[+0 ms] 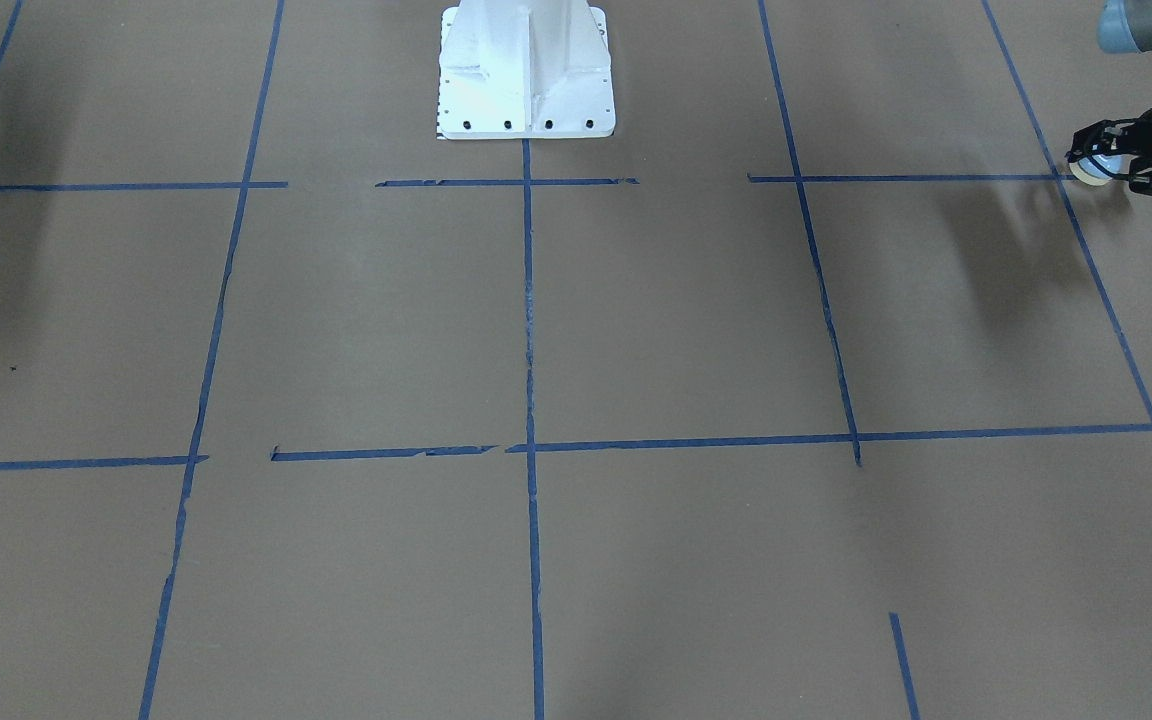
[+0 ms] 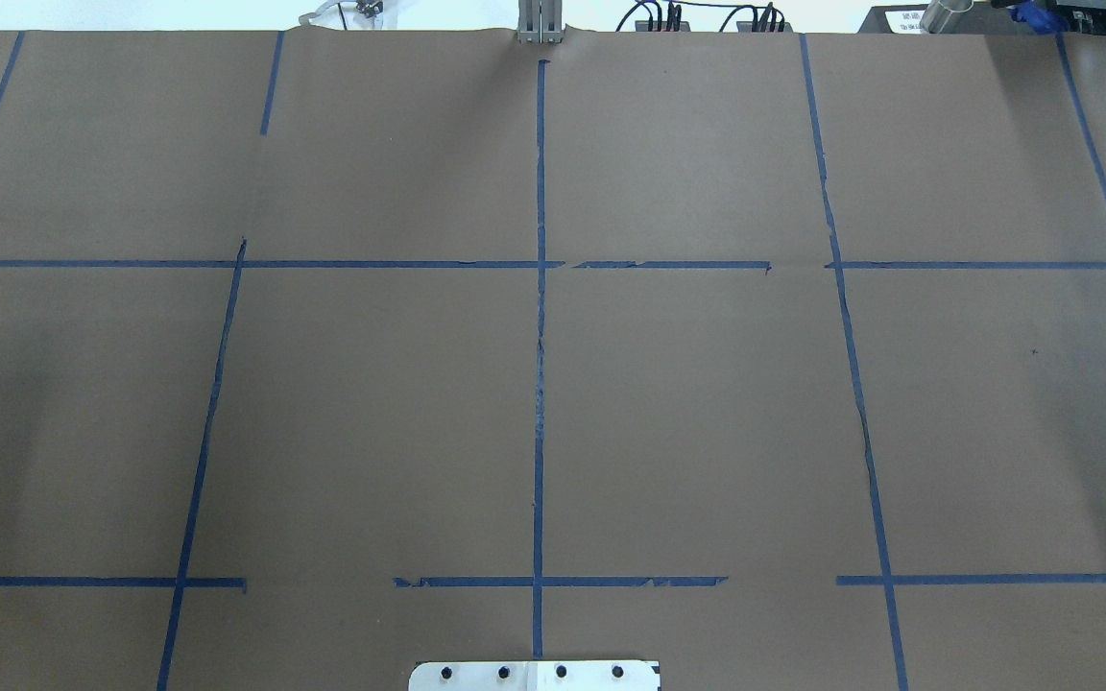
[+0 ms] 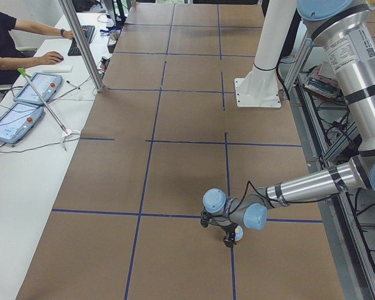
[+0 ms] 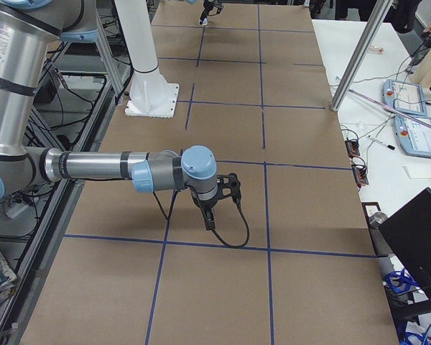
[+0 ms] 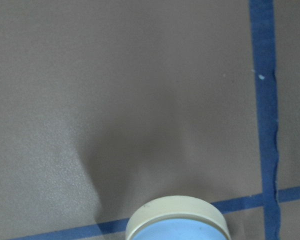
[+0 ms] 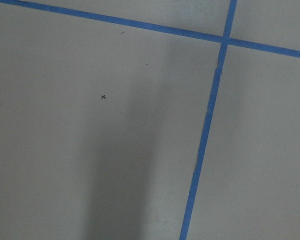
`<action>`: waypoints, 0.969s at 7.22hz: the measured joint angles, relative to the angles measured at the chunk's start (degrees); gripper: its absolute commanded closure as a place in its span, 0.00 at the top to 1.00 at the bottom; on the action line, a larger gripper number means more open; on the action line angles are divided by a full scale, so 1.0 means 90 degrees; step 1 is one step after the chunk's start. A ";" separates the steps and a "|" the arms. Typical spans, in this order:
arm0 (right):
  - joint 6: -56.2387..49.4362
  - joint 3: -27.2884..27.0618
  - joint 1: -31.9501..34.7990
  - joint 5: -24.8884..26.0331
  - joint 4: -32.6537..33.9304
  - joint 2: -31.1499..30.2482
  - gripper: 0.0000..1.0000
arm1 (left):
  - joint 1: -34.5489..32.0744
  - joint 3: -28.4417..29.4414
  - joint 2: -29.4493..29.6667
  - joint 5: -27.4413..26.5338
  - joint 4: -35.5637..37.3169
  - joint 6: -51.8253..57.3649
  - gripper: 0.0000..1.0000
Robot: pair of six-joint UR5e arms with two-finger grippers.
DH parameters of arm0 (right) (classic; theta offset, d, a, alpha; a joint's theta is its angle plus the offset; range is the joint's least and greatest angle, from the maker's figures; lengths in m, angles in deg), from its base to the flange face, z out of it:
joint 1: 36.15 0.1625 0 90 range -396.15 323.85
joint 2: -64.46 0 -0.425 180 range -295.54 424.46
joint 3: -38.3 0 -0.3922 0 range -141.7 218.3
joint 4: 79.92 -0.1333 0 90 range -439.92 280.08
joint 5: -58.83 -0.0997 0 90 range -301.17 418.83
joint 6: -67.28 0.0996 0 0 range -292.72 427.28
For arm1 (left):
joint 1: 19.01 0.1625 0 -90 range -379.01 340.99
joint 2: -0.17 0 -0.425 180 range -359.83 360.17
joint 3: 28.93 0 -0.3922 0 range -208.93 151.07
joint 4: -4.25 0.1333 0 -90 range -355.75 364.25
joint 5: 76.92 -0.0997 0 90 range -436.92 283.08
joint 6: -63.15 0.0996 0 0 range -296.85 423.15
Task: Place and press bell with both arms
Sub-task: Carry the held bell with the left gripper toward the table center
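My left gripper is open at the bell, a small light-blue dome with a cream rim. It is low over the brown table at the front-facing view's right edge, by a blue tape crossing. The bell fills the bottom of the left wrist view, over a tape line. The left side view shows the same gripper and bell. My right gripper points down over the table and shows only in the right side view. It is open. The right wrist view shows only tape lines.
The white pedestal stands at the table's robot side. Blue tape lines divide the brown table into squares. A metal pole and an operator's desk with tablets border the far side.
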 measured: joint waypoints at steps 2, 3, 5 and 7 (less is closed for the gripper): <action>0.0000 0.0000 0.0000 -0.0002 0.0000 -0.0003 1.00 | 0.0015 -0.0004 0.0004 0.0051 -0.0006 -0.0006 0.13; 0.0000 0.0000 0.0000 -0.0009 0.0000 -0.0007 1.00 | 0.0016 -0.0016 0.0003 0.0061 -0.0061 -0.0014 0.10; 0.0000 0.0000 0.0003 -0.0018 -0.0002 -0.0008 1.00 | 0.0008 -0.0278 0.0024 0.0477 -0.0444 -0.0317 0.10; 0.0000 0.0000 0.0002 -0.0017 -0.0008 -0.0002 1.00 | 0.0003 -0.1481 0.0223 0.0880 -0.0591 -0.1532 0.10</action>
